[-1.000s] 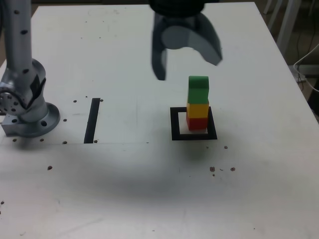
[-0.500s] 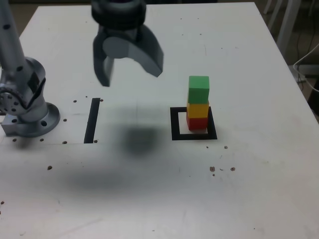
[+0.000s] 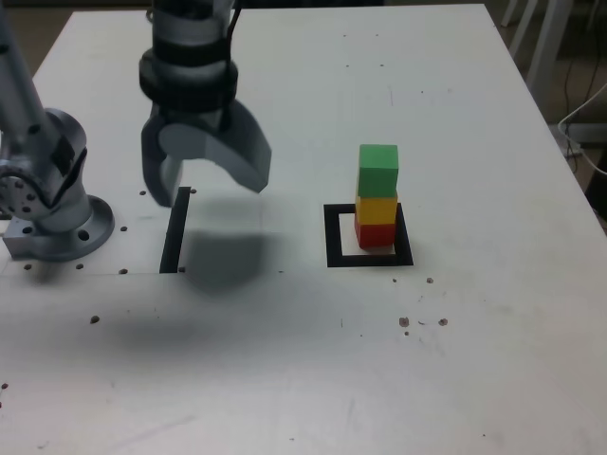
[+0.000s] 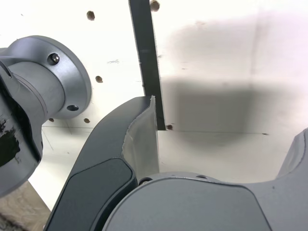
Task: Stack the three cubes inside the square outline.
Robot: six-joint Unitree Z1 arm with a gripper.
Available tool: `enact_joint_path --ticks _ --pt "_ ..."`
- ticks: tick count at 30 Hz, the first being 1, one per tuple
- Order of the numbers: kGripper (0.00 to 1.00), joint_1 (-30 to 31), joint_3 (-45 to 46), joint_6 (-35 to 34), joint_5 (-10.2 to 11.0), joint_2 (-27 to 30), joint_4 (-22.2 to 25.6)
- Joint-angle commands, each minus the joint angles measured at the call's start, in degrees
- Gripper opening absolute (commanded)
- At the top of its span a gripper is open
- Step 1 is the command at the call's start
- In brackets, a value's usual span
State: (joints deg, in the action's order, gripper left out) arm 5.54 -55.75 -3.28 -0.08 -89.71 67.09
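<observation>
Exterior view: relative to the frame of one second ago, the pincer [image 3: 215,188] has travelled towards this view's left and somewhat lower in the picture. It formerly hung above the stack, near the top of the picture; it is now suspended above the surface [image 3: 285,379], close to the black strip [image 3: 175,230] and well apart from the cubes. Its jaws stand wide, with nothing between them. More of the arm [image 3: 192,43] above the pincer has come into the picture, and a soft shadow [image 3: 226,258] now falls just beside the strip, on its right in this view.

The stack itself is unchanged: the red cube [image 3: 376,235] lies lowest, the yellow cube [image 3: 377,210] rests upon it, and the green cube [image 3: 378,171] forms the top, all three upright. The column stands inside the square outline [image 3: 334,237], nearer its right-hand side as this view shows it; part of the white centre remains visible beside the red cube.

Wrist view: the two jaws are spread apart over the surface, with the strip and the round base [image 4: 72,77] also visible.
</observation>
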Motion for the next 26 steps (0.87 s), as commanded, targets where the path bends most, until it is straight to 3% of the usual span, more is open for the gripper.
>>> enact_joint_path --ticks 1,12,16,20,26 --pt "1.00 -0.09 1.69 -0.33 -0.44 0.07 -1.06" --pt "1.00 -0.09 5.55 -4.21 -4.95 -0.04 -4.26" --pt "1.00 -0.09 6.08 -4.22 -5.40 0.02 -5.63" --pt "1.00 -0.09 6.91 -4.23 -4.54 0.28 -7.14" --pt "1.00 -0.09 8.10 -4.21 -0.10 1.74 -8.10"
